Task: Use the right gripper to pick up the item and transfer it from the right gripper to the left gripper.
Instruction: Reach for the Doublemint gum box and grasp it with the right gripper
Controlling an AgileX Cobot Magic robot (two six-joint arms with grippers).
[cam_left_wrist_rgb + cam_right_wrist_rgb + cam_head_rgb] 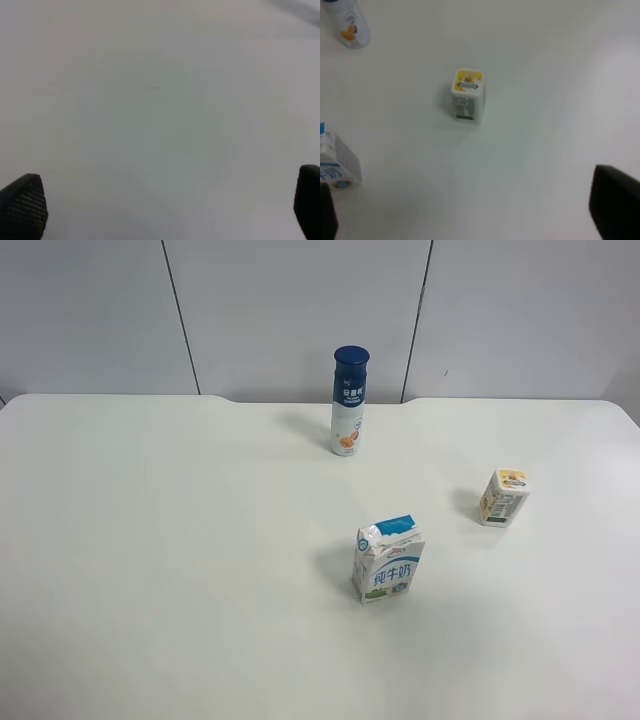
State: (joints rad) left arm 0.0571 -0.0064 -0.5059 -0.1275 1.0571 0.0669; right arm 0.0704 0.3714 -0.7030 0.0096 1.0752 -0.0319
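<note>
Item (504,497) standing upright on table (150,560), well apart from milk carton (389,560), untouched. Right gripper (470,217) hovering above, fingers spreading wide, gripping nothing. Left gripper (165,207) likewise gaping, empty. Risk: off-centre descent clipping light item, tipping it toward milk carton before fingers are closing.

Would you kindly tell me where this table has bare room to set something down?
The table is bare across the exterior high view's left half, bordered by the blue-capped bottle and the milk carton. The strip below the milk carton in that view is free. It is most crowded toward the view's right, around the small drink carton, though all three stand apart.
</note>
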